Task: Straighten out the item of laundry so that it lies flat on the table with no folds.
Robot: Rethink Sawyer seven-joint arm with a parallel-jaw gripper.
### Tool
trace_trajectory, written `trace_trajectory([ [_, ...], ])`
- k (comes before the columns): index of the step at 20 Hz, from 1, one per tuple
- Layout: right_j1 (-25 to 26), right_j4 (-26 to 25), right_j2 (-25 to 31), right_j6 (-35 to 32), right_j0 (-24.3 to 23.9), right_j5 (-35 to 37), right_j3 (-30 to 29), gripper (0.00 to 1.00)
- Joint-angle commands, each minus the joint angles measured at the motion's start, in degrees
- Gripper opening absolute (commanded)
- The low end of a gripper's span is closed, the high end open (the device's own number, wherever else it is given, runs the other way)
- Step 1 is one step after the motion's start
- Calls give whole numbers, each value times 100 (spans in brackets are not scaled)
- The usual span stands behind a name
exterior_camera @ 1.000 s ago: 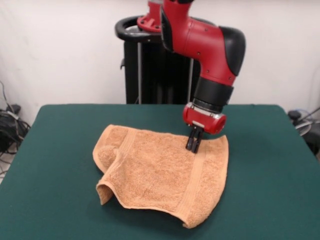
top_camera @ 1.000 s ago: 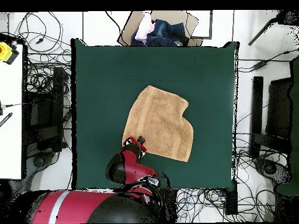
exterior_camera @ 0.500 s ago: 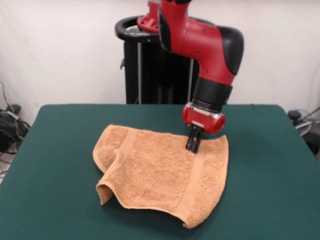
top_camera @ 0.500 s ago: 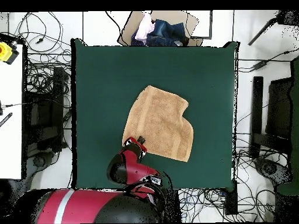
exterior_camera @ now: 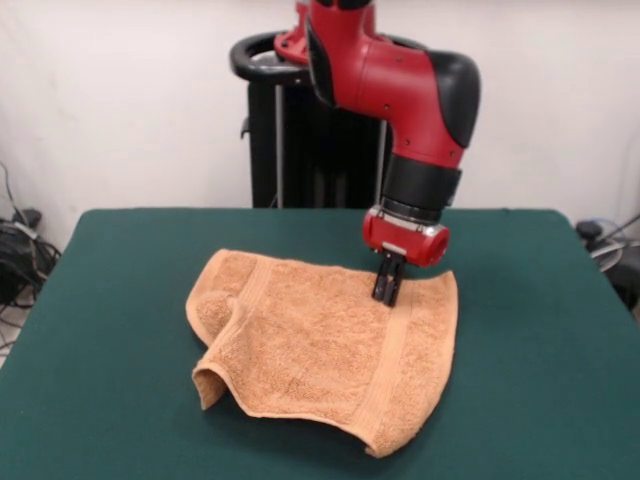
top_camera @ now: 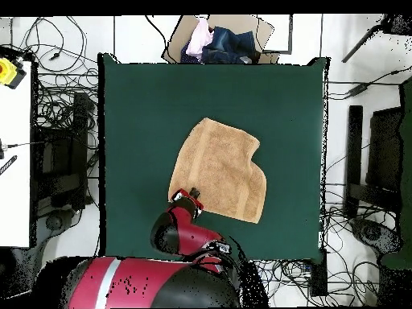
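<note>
The orange-tan towel [exterior_camera: 310, 340] lies rumpled in the middle of the dark green table [exterior_camera: 120, 300]. Its left side is folded over, and its near left corner curls up. A woven band runs down its right side. My gripper [exterior_camera: 386, 297] points down at a slant with its fingers together, their tips pressed into the cloth by the woven band near the towel's far right edge. In the overhead view the gripper [top_camera: 193, 195] sits at the lower left corner of the towel [top_camera: 224, 167]. No white tag shows.
The robot's black pedestal [exterior_camera: 300, 150] stands behind the table's far edge. In the overhead view an open box of clothes [top_camera: 221, 40] sits beyond the top edge of the table [top_camera: 137, 113]. Cables and stands lie on the floor at both sides.
The upper arm has shifted slightly to the left in the front view. The gripper tips stay at the same spot on the towel, and the towel's shape is unchanged.
</note>
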State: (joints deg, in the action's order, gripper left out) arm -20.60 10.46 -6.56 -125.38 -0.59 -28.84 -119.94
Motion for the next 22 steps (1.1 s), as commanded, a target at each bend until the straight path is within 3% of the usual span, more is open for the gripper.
trace_trajectory([
  [1,516,-261,1609,-1317,0,251,540,0],
  [22,401,-148,2046,-1517,153,315,285,0],
])
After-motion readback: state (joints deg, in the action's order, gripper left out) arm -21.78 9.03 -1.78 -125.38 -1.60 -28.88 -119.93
